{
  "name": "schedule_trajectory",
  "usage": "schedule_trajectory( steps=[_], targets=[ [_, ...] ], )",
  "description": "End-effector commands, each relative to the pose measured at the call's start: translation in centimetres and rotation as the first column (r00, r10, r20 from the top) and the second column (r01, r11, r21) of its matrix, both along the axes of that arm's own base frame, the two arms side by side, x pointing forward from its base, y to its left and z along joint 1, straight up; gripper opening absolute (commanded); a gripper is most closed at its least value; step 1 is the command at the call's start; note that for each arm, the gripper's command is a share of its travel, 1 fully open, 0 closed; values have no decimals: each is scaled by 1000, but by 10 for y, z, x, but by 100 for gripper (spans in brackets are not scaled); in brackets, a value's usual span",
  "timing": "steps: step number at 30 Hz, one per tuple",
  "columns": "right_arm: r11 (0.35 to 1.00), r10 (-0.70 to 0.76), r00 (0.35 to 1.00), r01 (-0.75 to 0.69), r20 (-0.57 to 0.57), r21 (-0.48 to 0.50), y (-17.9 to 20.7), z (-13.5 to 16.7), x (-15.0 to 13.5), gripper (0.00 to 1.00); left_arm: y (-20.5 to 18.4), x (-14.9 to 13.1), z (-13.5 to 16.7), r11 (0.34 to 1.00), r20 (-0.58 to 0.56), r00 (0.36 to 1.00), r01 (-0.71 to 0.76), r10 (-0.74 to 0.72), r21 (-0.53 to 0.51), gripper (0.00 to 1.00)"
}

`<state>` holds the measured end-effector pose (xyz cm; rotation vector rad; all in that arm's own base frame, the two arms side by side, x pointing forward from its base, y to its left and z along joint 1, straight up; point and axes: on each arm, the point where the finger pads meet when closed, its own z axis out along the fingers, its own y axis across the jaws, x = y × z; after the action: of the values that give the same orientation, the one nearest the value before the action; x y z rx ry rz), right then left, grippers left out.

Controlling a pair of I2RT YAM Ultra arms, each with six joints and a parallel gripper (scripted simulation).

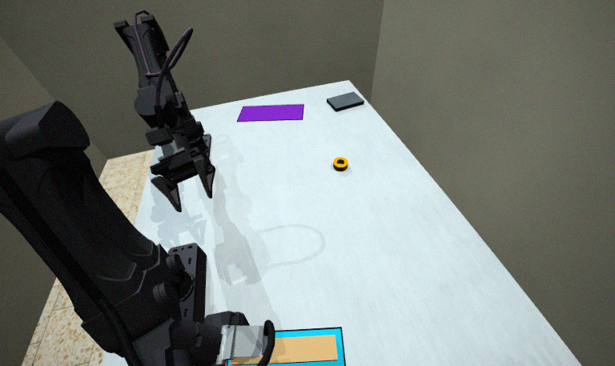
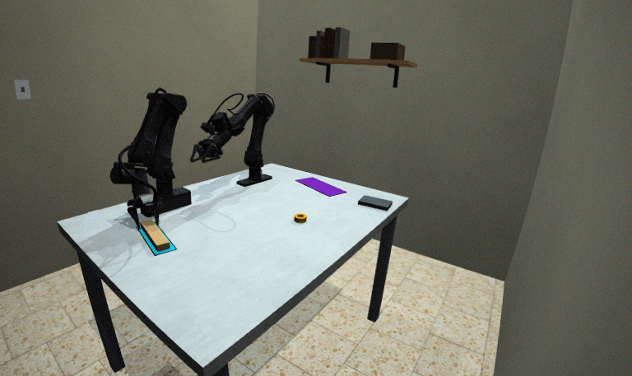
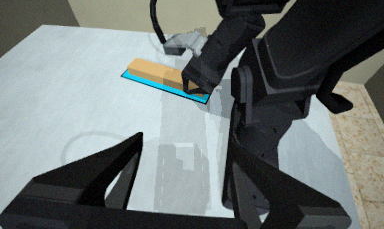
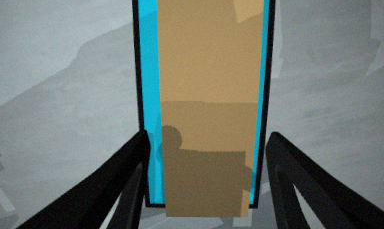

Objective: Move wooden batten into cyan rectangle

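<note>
Tan wooden batten [image 1: 308,348] [image 2: 155,234] [image 3: 155,71] [image 4: 210,64] lies flat over cyan rectangle [image 1: 308,332] [image 2: 149,243] [image 3: 160,85] [image 4: 150,64]; near-end containment unclear. Right gripper [image 2: 147,225] [image 3: 195,90] [image 4: 210,134] partly open around it, unclamped. Exterior view, from batten: empty, open left gripper [image 1: 195,203] [image 2: 199,160] [image 3: 187,136] 1 o'clock; orange-black ring [image 1: 340,168] [image 2: 299,220] 3 o'clock.

"Where do the two big views look from?"
"Both from up high, looking down across the desk [image 1: 407,235] [image 2: 261,279]. The top one is closer."
"And the wrist ones?"
"One looks over the desk [image 3: 55,89]; the other looks down, very close. All four see the cyan rectangle [image 1: 340,343] [image 2: 171,249] [image 3: 150,83] [image 4: 150,64]."
</note>
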<state>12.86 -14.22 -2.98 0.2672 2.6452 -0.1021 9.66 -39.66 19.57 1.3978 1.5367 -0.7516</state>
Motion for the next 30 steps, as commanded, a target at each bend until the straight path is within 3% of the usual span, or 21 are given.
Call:
schedule_trajectory(
  steps=[1,14,17,23,30],
  targets=[
    [1000,2,1000,-2,18,1,6,3,4,65,0,-1,4,1000,3,1000,2,-2,-15,68],
    [999,4,999,-2,42,-45,-1,31,1,65,0,-1,4,1000,3,1000,2,-2,-15,68],
    [999,4,999,-2,41,-46,-1,37,-3,99,0,-1,4,1000,3,1000,2,-2,-15,68],
    [999,3,999,-1,37,-48,4,67,-20,100,0,-1,4,1000,3,1000,2,-2,-15,68],
    [1000,3,1000,-3,13,-8,6,57,-28,100,0,-1,4,1000,3,1000,2,-2,-15,68]
  ],
)
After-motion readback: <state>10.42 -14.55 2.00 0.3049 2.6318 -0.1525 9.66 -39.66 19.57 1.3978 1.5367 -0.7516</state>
